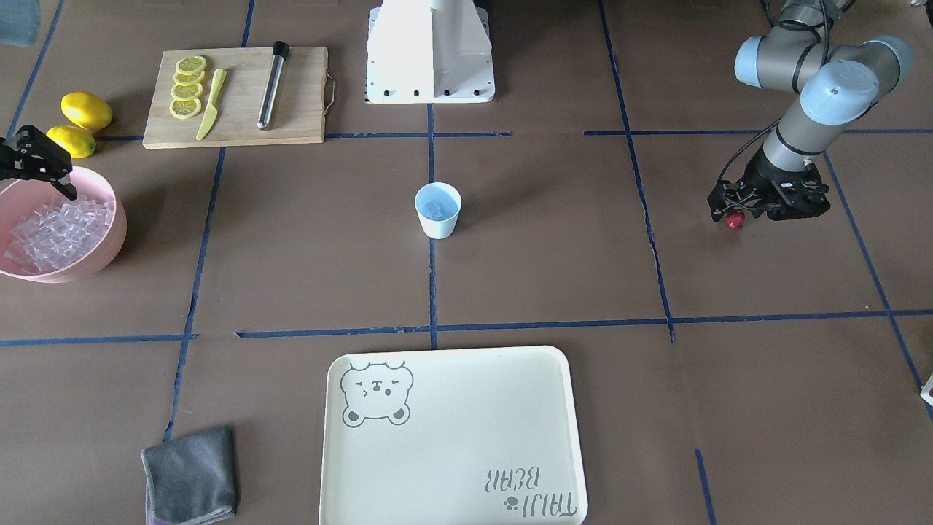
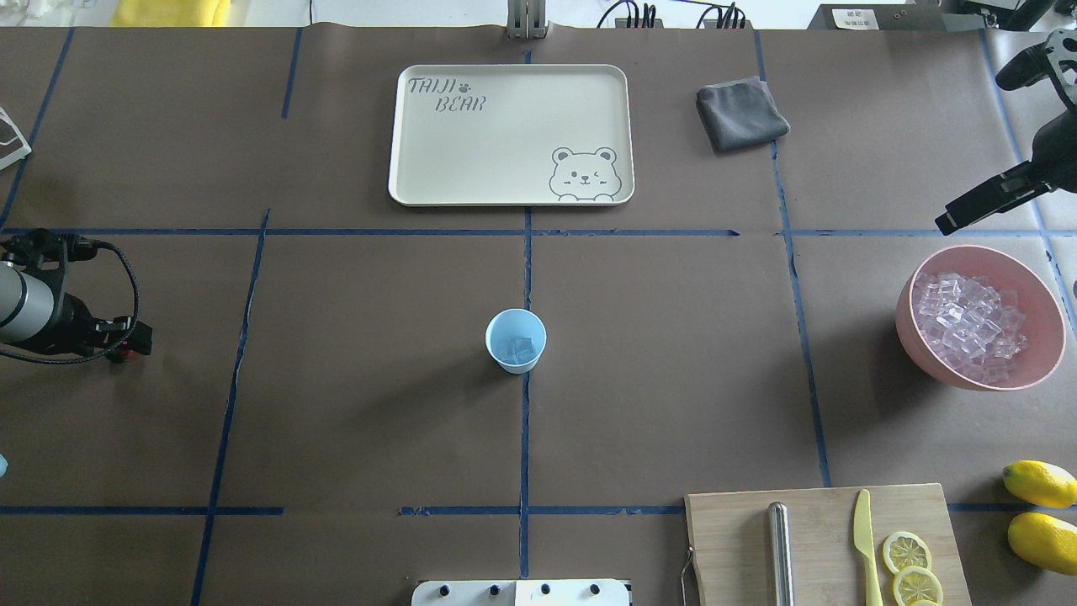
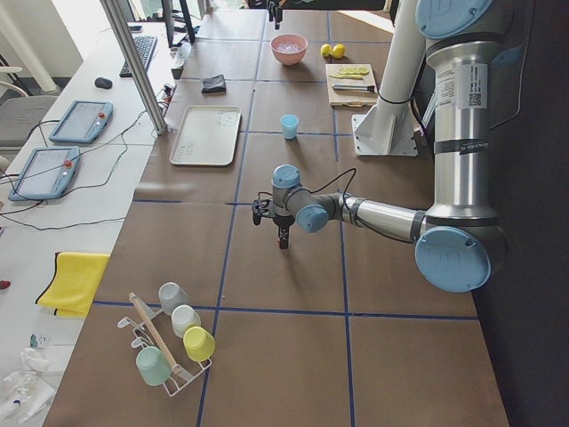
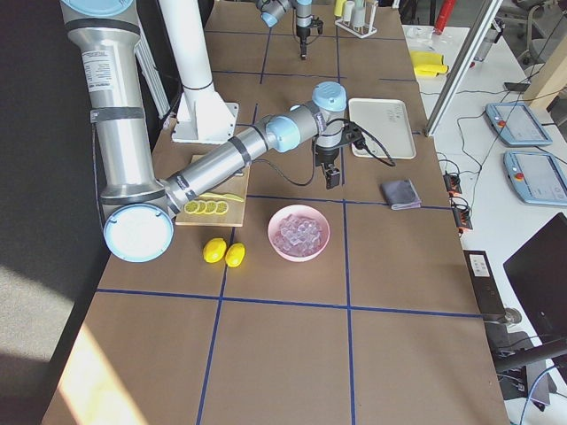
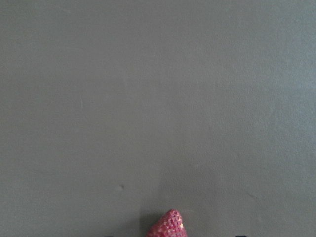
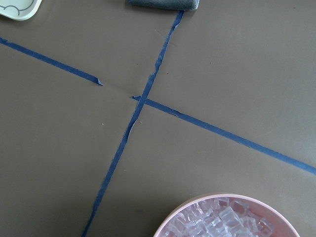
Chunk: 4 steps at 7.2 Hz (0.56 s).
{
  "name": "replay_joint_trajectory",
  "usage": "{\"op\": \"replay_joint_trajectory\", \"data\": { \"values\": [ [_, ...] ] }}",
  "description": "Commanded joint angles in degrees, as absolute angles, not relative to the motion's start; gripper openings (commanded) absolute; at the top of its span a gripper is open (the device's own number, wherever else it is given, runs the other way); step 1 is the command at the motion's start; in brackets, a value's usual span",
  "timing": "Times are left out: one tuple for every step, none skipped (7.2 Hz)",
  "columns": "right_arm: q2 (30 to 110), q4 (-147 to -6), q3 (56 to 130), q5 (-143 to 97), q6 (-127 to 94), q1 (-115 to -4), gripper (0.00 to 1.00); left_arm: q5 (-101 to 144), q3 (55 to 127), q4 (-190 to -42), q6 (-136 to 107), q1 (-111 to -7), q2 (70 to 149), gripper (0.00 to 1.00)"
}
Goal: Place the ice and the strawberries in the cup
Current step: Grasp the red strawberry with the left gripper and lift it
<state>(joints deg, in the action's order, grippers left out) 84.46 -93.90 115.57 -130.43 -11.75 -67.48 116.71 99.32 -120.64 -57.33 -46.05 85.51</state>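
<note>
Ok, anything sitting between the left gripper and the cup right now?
No. In the front-facing view the stretch from the left gripper, closing on the strawberry, to the cup is bare table crossed by one blue tape line.

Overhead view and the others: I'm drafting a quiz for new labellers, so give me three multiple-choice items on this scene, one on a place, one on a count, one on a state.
1. Where is the strawberry? A in the cup; B on the tray; C at the left gripper.
2. How many whole lemons are there? A one; B two; C four.
3. What does the cup hold? A nothing; B ice; C lemon slices.
Answers: 1 C, the red fruit shows at that gripper's tip, far from the cup. 2 B, two lie side by side near the bowl. 3 B, clear cubes show inside it.
</note>
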Motion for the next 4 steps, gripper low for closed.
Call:
{"op": "replay_joint_trajectory", "data": {
  "values": [
    [85.78,-96.31,115.4,-130.43,-5.31,-70.56,1.0,116.72,99.49,-120.67,-57.22,-46.05,85.52,0.5],
    [85.69,-98.24,115.49,-130.43,-2.84,-71.97,1.0,116.72,99.93,-120.59,-57.22,-46.14,85.34,0.35],
    [85.78,-98.78,115.49,-130.43,-1.59,-73.03,1.0,117.15,100.45,-120.5,-57.04,-46.23,84.91,0.14],
    [85.87,-100.09,115.49,-130.43,1.03,-74.52,1.0,118.55,102.98,-119.89,-57.04,-46.58,84.21,0.04]
  ]
}}
